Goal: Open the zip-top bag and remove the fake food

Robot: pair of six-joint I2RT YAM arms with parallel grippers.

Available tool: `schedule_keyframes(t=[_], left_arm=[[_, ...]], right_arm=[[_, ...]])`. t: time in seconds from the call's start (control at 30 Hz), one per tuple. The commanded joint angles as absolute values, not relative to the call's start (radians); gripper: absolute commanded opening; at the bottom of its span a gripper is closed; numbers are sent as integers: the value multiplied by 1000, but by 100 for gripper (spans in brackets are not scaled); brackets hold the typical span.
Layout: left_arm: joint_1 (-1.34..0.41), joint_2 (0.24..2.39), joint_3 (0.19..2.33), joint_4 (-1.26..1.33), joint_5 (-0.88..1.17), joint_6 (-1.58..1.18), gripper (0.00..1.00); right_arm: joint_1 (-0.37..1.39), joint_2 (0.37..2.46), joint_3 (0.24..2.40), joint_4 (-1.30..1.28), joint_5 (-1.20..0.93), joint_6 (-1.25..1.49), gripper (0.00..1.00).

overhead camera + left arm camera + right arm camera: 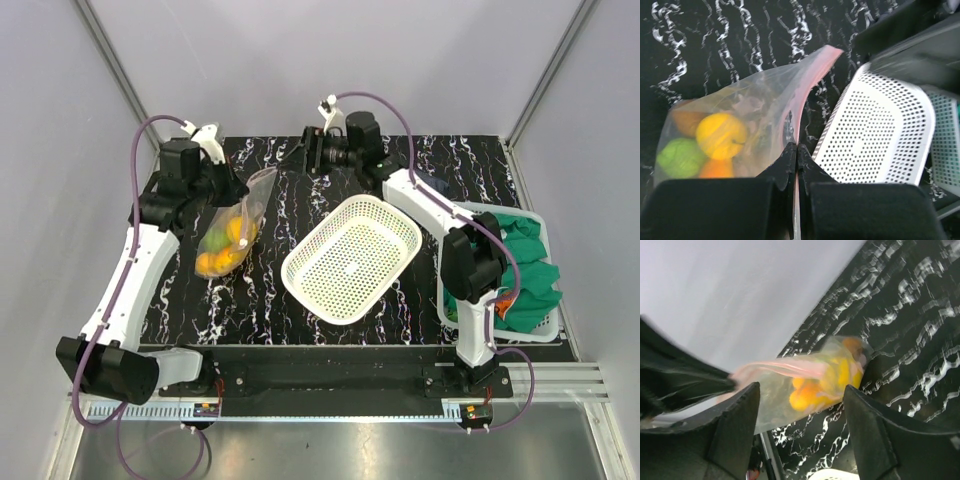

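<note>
The zip-top bag (pixel 243 213) is clear plastic with a pinkish zip strip (pixel 812 75). It hangs over the left of the black marbled table, lifted by one edge. My left gripper (pixel 232 190) is shut on that strip, fingertips pressed together on the plastic (pixel 796 150). The fake food (pixel 224 248) lies inside the bag: a yellow piece (pixel 721 135), a green one (pixel 680 157) and orange ones (pixel 812 395). My right gripper (pixel 307 151) stands open at the back of the table, apart from the bag. Its fingers frame the bag (pixel 775 390) from a distance, holding nothing (pixel 801 390).
A white mesh basket (pixel 385 212) sits tilted at the table's middle, just right of the bag. A second white bin (pixel 548 330) holding green clothing stands at the right edge beside the right arm. Grey walls close the back and sides.
</note>
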State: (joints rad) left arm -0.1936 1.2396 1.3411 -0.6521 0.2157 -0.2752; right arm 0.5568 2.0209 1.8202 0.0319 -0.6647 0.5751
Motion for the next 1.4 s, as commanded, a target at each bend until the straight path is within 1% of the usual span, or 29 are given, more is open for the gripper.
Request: schedule_keyframes(t=[0.0, 0.13, 0.27, 0.43, 0.57, 0.7, 0.87, 0.93, 0.97, 1.0, 1.1, 1.2, 1.23, 1.37], left_arm=[[-178, 1238, 1338, -523, 305, -307, 0], [-166, 1247, 1292, -483, 363, -346, 0], [-140, 1255, 1234, -411, 475, -416, 0], [-127, 1238, 1190, -330, 541, -479, 0], [-127, 1201, 1157, -310, 552, -498, 0], [-127, 1198, 1117, -265, 620, -546, 0], [-126, 1177, 1097, -267, 568, -543, 0], [-124, 1167, 1109, -282, 543, -541, 0], [-126, 1163, 1114, -290, 497, -537, 0], [-124, 1157, 1115, -308, 467, -534, 0], [-123, 1131, 1117, -351, 316, -529, 0], [-123, 1114, 1100, -356, 224, -555, 0], [-121, 1112, 1095, -347, 219, -569, 0], [-117, 1097, 1074, -241, 323, -580, 0]], right_arm=[[583, 1950, 1704, 78, -509, 724, 77], [594, 1924, 1663, 98, -496, 779, 81], [604, 1896, 1595, 188, -472, 862, 81], [615, 1925, 1568, 307, -506, 977, 76], [632, 1954, 1580, 333, -509, 999, 73], [641, 1980, 1588, 353, -512, 1011, 71], [646, 1987, 1580, 360, -496, 1019, 60], [646, 1977, 1563, 364, -480, 1017, 61], [646, 1974, 1559, 370, -474, 1016, 63], [646, 1962, 1552, 376, -469, 1017, 67], [646, 1942, 1523, 391, -446, 1017, 70], [650, 1934, 1512, 399, -443, 1020, 70], [650, 1936, 1520, 397, -454, 1020, 70], [673, 1939, 1532, 400, -479, 1031, 68]])
